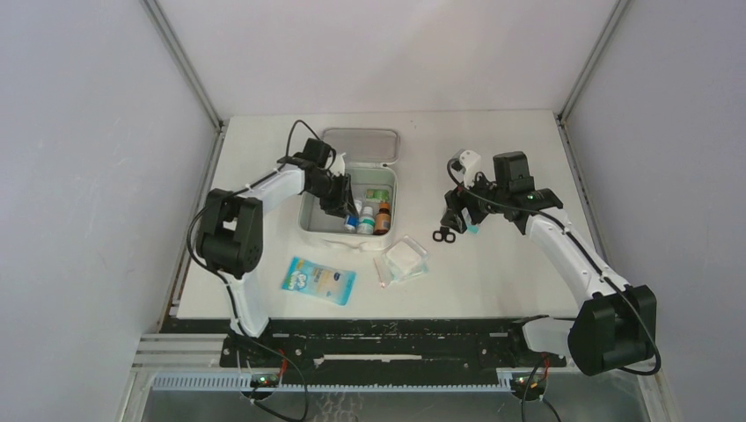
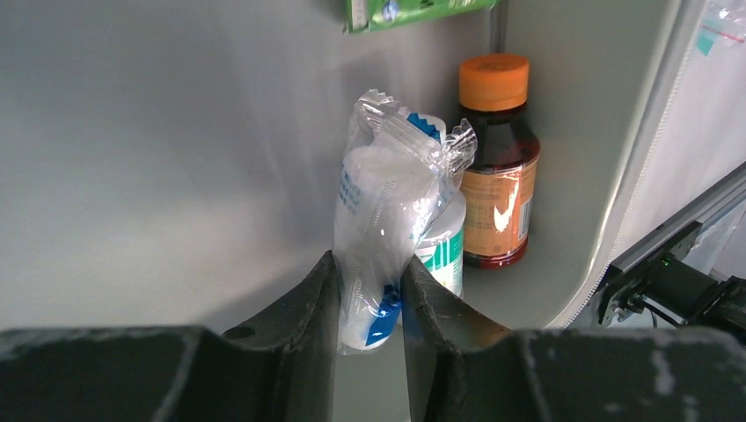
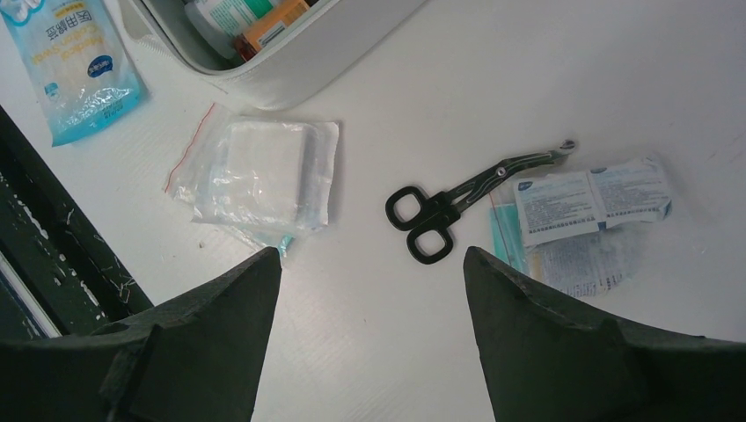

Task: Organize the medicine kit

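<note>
The medicine kit [image 1: 327, 236] is a white zip case lying open on the table, its mesh-lined lid [image 1: 361, 143] folded back. My left gripper [image 1: 340, 207] reaches down inside it, opening around a clear plastic bag [image 2: 387, 193] that holds a white and blue item. In the left wrist view the left gripper [image 2: 369, 268] is letting go of the bag's lower end just above the case floor [image 2: 158, 176]. Beside the bag stand a brown bottle with an orange cap [image 2: 497, 167] and a white bottle with green print [image 2: 447, 251]. My right gripper [image 3: 371, 255] hangs open over the table near black scissors [image 3: 457, 200].
A green box [image 2: 396, 10] lies at the case's far side. A bagged gauze pad [image 3: 264, 176] and a blue-and-white flat packet [image 1: 318, 280] lie in front of the case. Small white sachets [image 3: 589, 198] lie right of the scissors [image 1: 444, 235].
</note>
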Controlling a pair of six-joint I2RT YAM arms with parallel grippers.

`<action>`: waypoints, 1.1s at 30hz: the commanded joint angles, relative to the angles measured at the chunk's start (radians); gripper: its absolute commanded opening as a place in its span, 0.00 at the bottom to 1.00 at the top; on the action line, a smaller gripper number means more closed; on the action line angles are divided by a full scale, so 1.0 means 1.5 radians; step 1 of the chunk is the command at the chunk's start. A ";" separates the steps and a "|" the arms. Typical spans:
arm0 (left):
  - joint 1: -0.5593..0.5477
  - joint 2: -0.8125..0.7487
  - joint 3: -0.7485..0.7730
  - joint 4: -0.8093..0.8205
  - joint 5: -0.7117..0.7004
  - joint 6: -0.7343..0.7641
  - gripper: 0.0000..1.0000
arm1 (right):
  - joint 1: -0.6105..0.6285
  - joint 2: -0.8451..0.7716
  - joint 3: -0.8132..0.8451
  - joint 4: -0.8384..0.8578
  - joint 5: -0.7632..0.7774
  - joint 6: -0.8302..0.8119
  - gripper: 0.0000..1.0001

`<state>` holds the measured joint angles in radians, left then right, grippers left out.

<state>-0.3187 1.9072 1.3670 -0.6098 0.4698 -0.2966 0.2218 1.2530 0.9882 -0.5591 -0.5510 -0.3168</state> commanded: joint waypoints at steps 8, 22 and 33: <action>-0.016 -0.020 -0.064 0.004 -0.016 -0.030 0.39 | -0.005 -0.001 -0.001 0.021 -0.010 -0.009 0.76; -0.018 -0.043 -0.060 -0.003 -0.016 -0.021 0.68 | -0.005 0.004 -0.001 0.021 -0.013 -0.009 0.76; -0.017 -0.104 -0.045 -0.010 -0.034 0.028 0.78 | -0.004 0.014 -0.001 0.018 -0.004 -0.015 0.76</action>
<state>-0.3389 1.8488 1.2709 -0.6254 0.4244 -0.3050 0.2218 1.2655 0.9825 -0.5587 -0.5549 -0.3199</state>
